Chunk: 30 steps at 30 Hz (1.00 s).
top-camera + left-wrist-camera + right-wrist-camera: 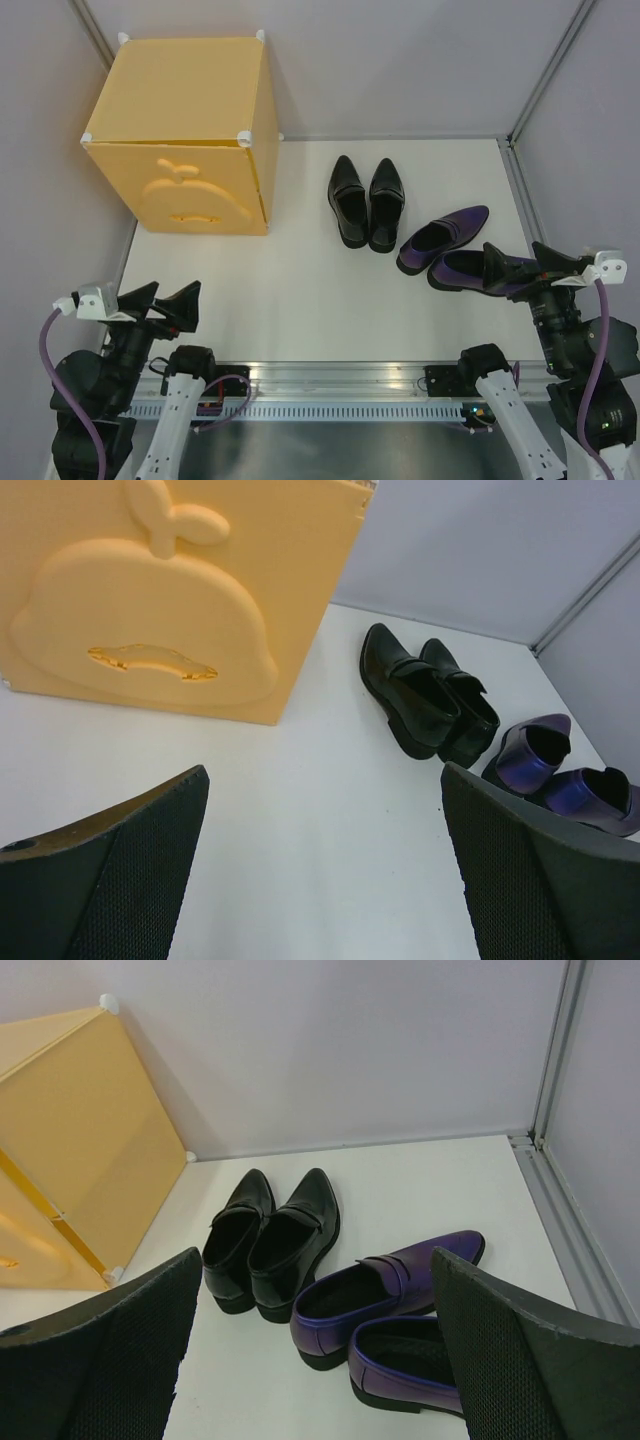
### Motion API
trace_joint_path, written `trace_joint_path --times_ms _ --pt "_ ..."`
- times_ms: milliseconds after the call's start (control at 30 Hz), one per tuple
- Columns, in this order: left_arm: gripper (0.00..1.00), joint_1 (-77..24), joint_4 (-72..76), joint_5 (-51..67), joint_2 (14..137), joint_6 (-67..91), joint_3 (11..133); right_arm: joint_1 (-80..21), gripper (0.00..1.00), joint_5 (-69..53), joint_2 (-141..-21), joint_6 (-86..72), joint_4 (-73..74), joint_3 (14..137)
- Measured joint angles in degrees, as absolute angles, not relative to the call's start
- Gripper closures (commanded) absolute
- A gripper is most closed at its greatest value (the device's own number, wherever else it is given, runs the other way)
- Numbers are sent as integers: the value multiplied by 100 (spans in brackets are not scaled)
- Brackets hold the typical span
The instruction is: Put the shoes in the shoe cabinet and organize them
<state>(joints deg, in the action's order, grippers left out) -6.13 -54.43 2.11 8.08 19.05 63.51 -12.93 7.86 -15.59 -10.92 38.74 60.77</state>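
The yellow shoe cabinet (185, 130) sits at the far left of the white table (300, 300); its door (200, 190) with the apple shape is shut. The two black shoes (365, 200) stand side by side in the middle, toes pointing far; the two purple shoes (450, 240) lie just right of them and a bit nearer. The left gripper (175, 288) is wide and holds nothing, at the near left; the right gripper (512, 250) is wide too, empty, over the nearer purple shoe.
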Motion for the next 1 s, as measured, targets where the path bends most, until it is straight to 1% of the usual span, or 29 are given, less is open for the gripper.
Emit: trace_joint_path --times_ms 200,333,533,733,833,900,1000 --pt "0 -613 -5561 292 1125 1922 6337 -1291 2 768 -1441 -1133 3774 5848" --pt "0 -613 -5673 307 1542 2040 6333 -1293 2 698 -1428 -1179 3723 5636" --pt "0 -613 -5708 281 2777 2340 6381 -1293 2 478 -1481 -1234 3723 5395" --pt "0 -615 -5258 161 4112 2661 6442 -1293 2 266 -1490 -1282 3682 5068" --pt "0 -718 -4974 -95 4654 2880 6595 -1293 2 211 -1490 -1313 3682 4960" --pt "0 -976 -4838 -473 5000 2980 6834 -1293 2 172 -1476 -1332 3675 4923" --pt "0 -1887 -4733 -1494 5596 3037 7588 -1293 2 128 -1422 -1367 3653 4869"
